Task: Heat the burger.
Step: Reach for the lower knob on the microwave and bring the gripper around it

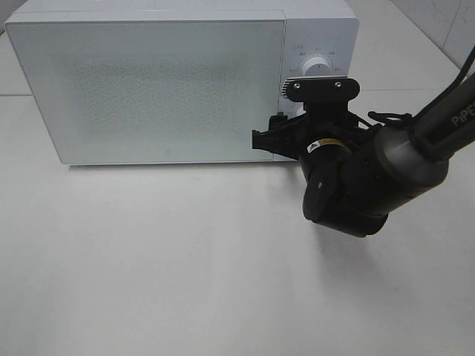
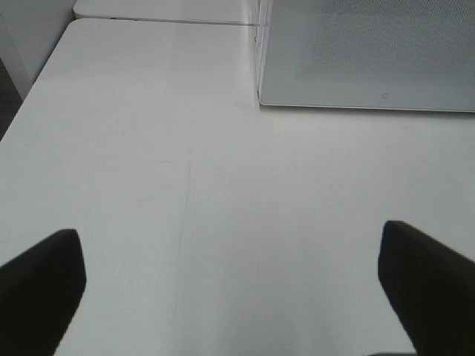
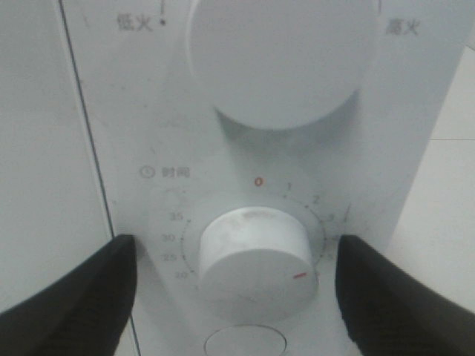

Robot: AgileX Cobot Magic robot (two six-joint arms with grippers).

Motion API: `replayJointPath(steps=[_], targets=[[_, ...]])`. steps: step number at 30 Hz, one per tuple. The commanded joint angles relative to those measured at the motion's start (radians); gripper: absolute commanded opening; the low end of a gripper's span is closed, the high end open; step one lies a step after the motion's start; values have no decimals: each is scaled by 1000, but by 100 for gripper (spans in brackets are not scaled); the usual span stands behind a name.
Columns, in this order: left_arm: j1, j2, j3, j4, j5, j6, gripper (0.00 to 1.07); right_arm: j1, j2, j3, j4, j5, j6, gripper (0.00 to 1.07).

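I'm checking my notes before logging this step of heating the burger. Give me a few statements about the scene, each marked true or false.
1. The microwave door is shut. True.
2. The right gripper straddles the timer knob. True.
3. The knob's red mark points at 0. False: it sits well away from the 0.
4. The left gripper is shut. False: it is open over the table.
5. The burger lies on the table. False: no burger shows in any view.

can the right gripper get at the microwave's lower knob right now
Probably yes: the right gripper faces the lower knob with its fingers open on either side and nothing in between.
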Motion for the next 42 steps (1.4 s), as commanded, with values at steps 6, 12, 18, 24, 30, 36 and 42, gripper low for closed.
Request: replayJointPath(steps=[6,12,18,24,30,36,42], targets=[[-2,-16,2,-5,-13,-1,100,-12,1,-11,-3,-33,-10,31],[-2,-16,2,-5,-13,-1,100,-12,1,-11,-3,-58,-11,5],[-2,-16,2,-5,-13,-1,100,-12,1,-11,-3,-85,-10,2],[-2,-16,2,-5,-13,-1,100,-12,1,-11,-6,-103,5,2],[-2,-16,2,-5,-13,-1,100,-12,1,-11,-55,-128,132,2],[-2,-16,2,-5,-13,-1,100,-12,1,-11,-138,-126,460,2],[-2,-16,2,-5,-13,-1,100,-12,1,-11,-163,-125,758,2]])
